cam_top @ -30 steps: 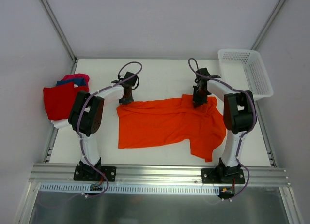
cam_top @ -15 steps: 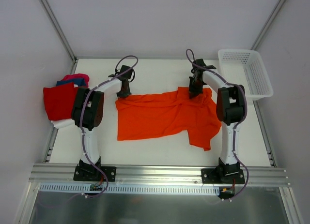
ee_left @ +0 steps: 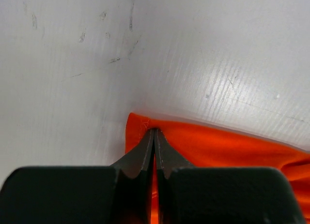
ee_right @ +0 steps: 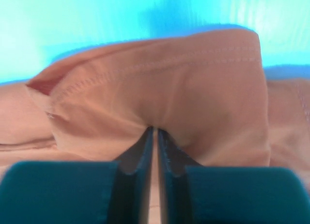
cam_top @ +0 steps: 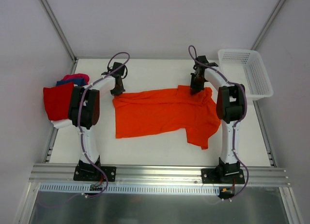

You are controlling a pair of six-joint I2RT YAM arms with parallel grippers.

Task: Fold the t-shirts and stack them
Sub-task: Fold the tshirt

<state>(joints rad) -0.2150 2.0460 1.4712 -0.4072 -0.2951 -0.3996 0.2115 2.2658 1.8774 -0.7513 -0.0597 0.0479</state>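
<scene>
A bright orange t-shirt lies spread across the middle of the table, one sleeve hanging toward the near right. My left gripper is shut on its far left corner; in the left wrist view the closed tips pinch the orange hem. At the far right edge of the shirt, my right gripper is closed on a fold of cloth, its tips a hair apart. A pile of other t-shirts sits at the left: red on top, with blue, magenta and white showing at its edges.
A white mesh basket stands at the far right corner. The side and back walls of the enclosure close in the table. An aluminium rail runs along the near edge by the arm bases.
Both grippers have moved toward the far side of the table, the left one also leftward, dragging the orange t-shirt with them and stretching its far edge out.
</scene>
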